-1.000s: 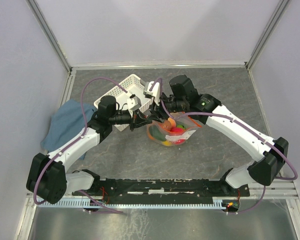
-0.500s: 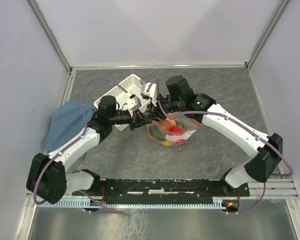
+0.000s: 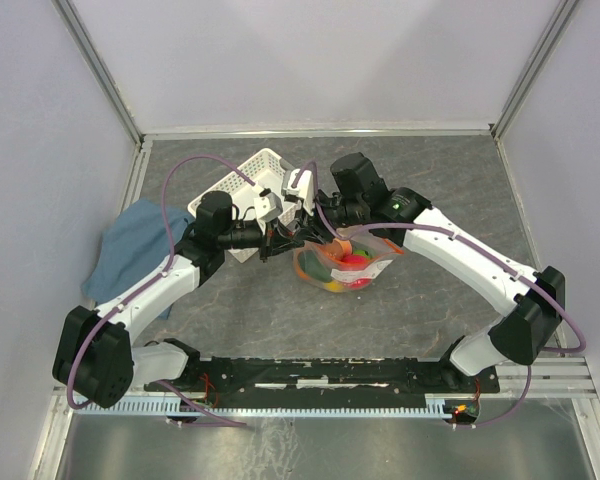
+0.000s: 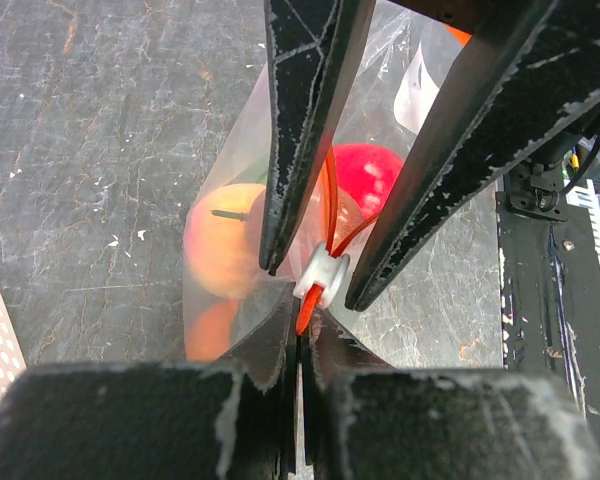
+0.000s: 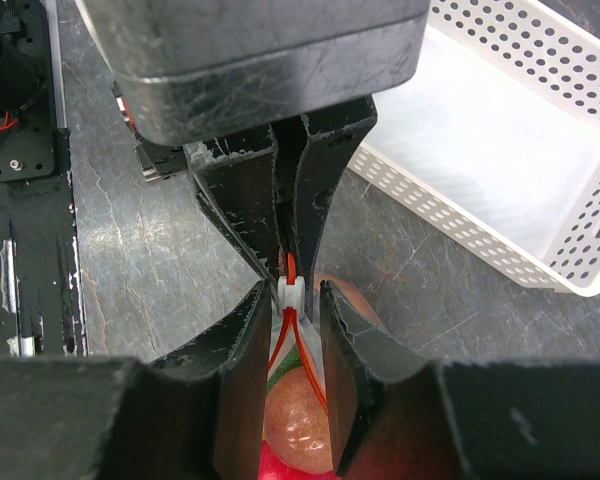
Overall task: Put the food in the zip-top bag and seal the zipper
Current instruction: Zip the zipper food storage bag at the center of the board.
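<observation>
Zipper (image 4: 320, 272) slider sits half-hidden between both closed end effectors' fingers.

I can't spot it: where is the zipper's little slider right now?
The white slider sits between the right gripper fingers, right beside the left gripper, at the bag mouth above the fruit.

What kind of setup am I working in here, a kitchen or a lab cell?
Most likely a lab test cell, not a kitchen: plain white walls fence a grey tabletop, the arms bolt to a rail at its near edge, and the food is plastic toy fruit in a bag.
</observation>
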`<state>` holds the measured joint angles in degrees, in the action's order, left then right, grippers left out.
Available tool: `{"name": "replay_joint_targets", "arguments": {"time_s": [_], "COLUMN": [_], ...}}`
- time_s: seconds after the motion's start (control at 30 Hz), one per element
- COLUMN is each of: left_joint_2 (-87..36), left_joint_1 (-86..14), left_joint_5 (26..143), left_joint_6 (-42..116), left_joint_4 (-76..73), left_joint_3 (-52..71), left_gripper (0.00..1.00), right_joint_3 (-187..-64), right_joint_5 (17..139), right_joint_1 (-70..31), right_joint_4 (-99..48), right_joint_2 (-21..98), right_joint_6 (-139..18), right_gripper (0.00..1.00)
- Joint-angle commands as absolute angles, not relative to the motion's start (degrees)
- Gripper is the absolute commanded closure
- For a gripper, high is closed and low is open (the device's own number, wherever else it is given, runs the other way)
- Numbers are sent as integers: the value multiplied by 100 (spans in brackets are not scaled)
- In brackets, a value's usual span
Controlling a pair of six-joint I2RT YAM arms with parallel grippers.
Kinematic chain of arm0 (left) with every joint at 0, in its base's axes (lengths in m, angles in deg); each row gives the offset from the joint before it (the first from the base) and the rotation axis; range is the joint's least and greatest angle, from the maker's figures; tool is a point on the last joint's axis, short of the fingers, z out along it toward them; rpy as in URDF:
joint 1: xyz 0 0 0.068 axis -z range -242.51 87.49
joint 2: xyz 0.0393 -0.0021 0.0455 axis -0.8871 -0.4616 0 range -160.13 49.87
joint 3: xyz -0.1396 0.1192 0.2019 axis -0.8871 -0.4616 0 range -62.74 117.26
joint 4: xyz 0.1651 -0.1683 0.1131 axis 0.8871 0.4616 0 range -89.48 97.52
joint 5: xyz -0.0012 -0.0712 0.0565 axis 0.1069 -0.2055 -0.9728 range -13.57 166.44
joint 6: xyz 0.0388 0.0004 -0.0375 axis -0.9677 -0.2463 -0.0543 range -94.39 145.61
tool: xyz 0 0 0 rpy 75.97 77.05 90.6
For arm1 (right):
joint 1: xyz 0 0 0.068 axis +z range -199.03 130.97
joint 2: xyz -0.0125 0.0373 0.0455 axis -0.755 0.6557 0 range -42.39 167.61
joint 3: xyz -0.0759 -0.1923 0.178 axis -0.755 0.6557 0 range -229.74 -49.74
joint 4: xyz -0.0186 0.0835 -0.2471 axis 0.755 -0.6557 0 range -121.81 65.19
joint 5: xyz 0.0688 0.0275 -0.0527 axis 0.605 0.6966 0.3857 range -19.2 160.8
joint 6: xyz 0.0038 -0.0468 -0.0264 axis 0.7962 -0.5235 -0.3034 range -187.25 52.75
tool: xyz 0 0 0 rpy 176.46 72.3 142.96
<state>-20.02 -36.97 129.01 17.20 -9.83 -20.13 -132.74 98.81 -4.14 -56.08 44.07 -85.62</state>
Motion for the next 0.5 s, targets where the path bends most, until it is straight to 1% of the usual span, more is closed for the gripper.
{"name": "replay_joint_targets", "arguments": {"time_s": [0.0, 0.33, 0.47], "left_joint_2": [-1895, -1904, -1904], "left_joint_1": [-3672, -3671, -3671], "left_joint_5": [12908, 12908, 12908], "left_joint_6": [1702, 1700, 1754], "left_joint_4": [-1205, -1213, -1267], "left_joint_3": [-1737, -1739, -1747], "left_gripper": [97, 97, 97], "right_joint_3": [-13291, -13435, -13429], "right_joint_5": [9955, 10059, 10052], "right_joint_1": [-394, -394, -394], "right_joint_4": [-5548, -5527, -5554], "right_joint_2": [4411, 4534, 4506], "right_joint_6": [-8640, -8624, -8668], "right_gripper": [66, 72, 85]}}
